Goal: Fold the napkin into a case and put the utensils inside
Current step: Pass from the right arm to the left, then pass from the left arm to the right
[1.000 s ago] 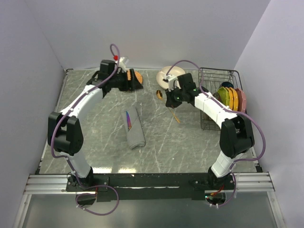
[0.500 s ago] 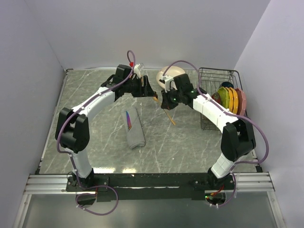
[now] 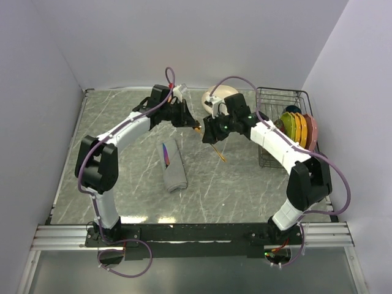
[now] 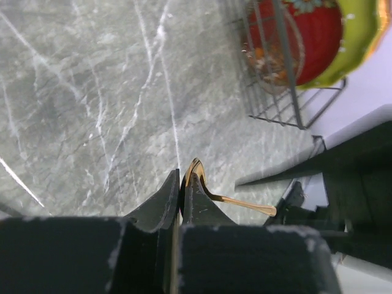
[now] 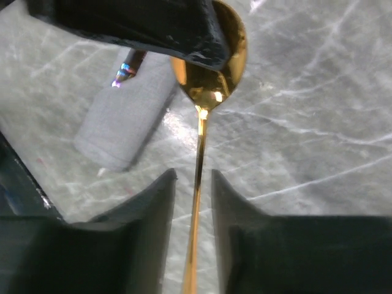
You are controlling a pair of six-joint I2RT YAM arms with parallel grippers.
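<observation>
The gold spoon [image 3: 217, 152] hangs in the air between my two grippers at the back middle of the table. My left gripper [image 4: 182, 177] is shut on the rim of the spoon's bowl [image 5: 211, 79], with the handle [image 4: 245, 203] sticking out to the right. My right gripper [image 5: 193, 174] is open, its fingers on either side of the handle without touching it. The napkin [image 3: 173, 166] lies folded as a narrow grey case left of centre. The purple knife [image 3: 166, 154] pokes out of its far end, also visible in the right wrist view [image 5: 125, 70].
A wire dish rack [image 3: 269, 98] with several coloured plates [image 3: 297, 125] stands at the back right. A cream bowl [image 3: 215, 95] sits behind the grippers. The two arms meet close together above the marble tabletop [image 3: 122, 153].
My left arm swung right to the spoon and shut on its bowl. My right gripper, which held the handle, has opened. The spoon shifted slightly left.
</observation>
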